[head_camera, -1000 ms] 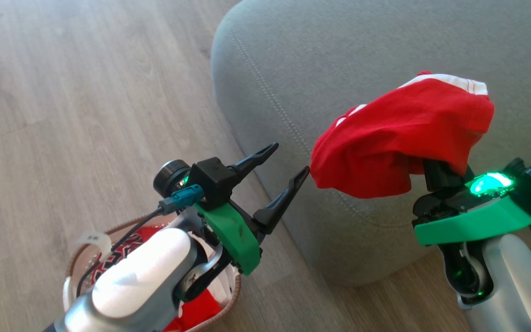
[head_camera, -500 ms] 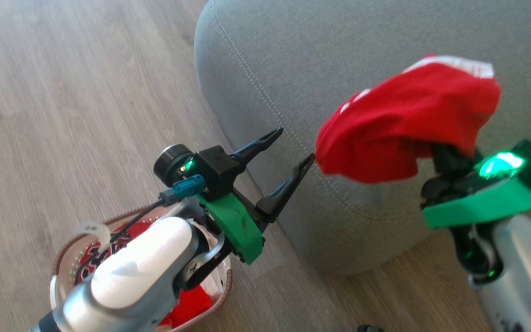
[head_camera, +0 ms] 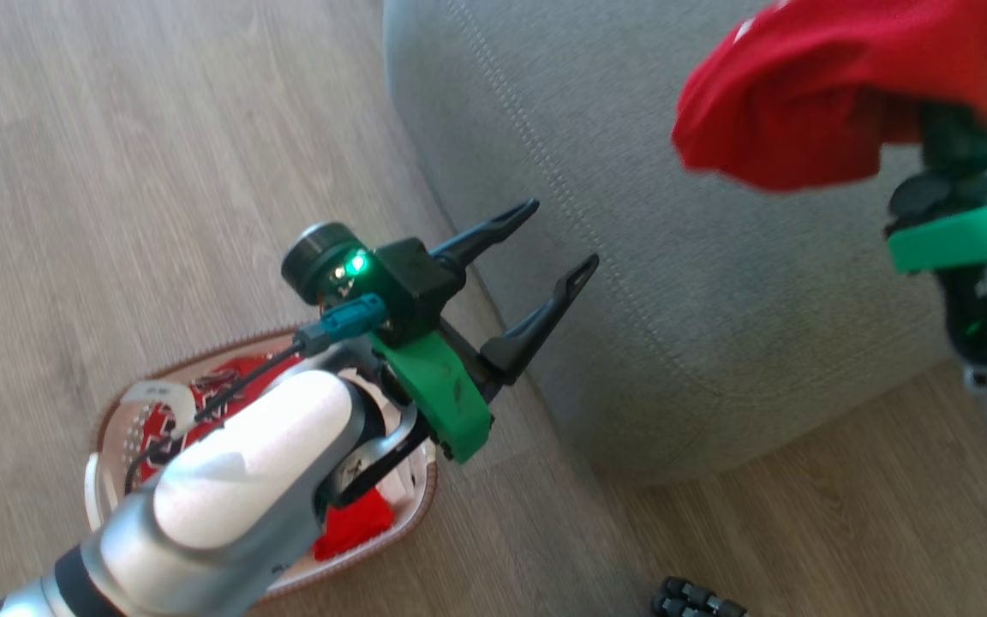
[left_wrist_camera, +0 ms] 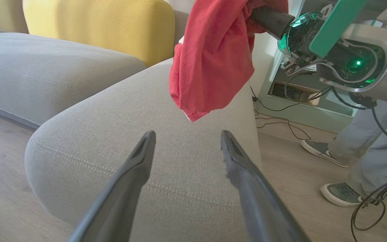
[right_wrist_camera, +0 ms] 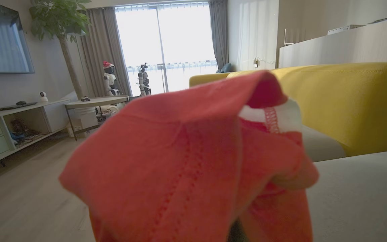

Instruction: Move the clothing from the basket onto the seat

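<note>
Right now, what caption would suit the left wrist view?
Open left gripper points at the grey seat while the right gripper holds a red garment above it.

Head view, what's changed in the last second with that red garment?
The right gripper, shut on the bright red soft garment, carried it farther over the grey fabric seat cushion; the camera shifted too. The left gripper stayed open and empty; the white perforated basket kept its jersey.
</note>
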Available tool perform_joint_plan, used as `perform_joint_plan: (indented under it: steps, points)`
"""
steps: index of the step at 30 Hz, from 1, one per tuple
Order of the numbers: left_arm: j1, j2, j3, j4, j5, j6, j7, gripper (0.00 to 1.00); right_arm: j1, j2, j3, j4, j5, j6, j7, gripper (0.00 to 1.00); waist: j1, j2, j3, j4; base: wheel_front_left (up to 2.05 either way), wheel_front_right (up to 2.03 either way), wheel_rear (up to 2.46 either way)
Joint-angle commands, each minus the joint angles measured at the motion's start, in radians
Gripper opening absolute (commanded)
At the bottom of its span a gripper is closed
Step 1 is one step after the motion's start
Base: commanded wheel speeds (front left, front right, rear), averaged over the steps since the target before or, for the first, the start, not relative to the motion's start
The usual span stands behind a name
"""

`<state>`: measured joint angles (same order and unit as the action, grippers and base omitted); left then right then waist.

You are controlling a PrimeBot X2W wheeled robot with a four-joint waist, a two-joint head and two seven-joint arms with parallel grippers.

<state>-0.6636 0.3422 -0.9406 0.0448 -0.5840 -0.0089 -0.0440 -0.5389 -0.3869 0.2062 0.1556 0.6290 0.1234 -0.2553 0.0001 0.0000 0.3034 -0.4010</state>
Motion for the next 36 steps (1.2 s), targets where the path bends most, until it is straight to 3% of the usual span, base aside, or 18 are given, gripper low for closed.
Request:
perform_joint_plan:
  steps: [1, 17, 25, 36]
  points:
    - [-0.059, 0.023, 0.034, -0.038, 0.007, -0.002, 0.007, 1.00, -0.040, -0.031, -0.005, -0.015, 0.004, 0.007, -0.006, 0.00, -0.0001, 0.0000, 0.027, 0.015, 0.00, 0.00, 0.00]
    - [-0.189, 0.019, 0.012, -0.082, 0.052, -0.038, 0.058, 1.00, -0.275, -0.136, -0.114, 0.226, 0.042, 0.007, -0.006, 0.00, -0.0001, 0.0000, 0.240, 0.089, 0.00, 0.00, 0.00]
    - [-0.228, 0.007, 0.007, -0.071, 0.058, -0.049, 0.056, 1.00, -0.332, -0.154, -0.101, 0.381, 0.028, 0.007, -0.004, 0.00, -0.0001, 0.0000, 0.297, 0.123, 0.00, 0.00, 0.00]
    - [-0.230, 0.001, 0.010, -0.046, 0.047, -0.044, 0.036, 1.00, -0.414, -0.149, 0.019, 0.602, 0.081, 0.007, 0.203, 0.00, -0.0001, 0.0000, 0.302, 0.151, 0.00, 0.00, 0.00]
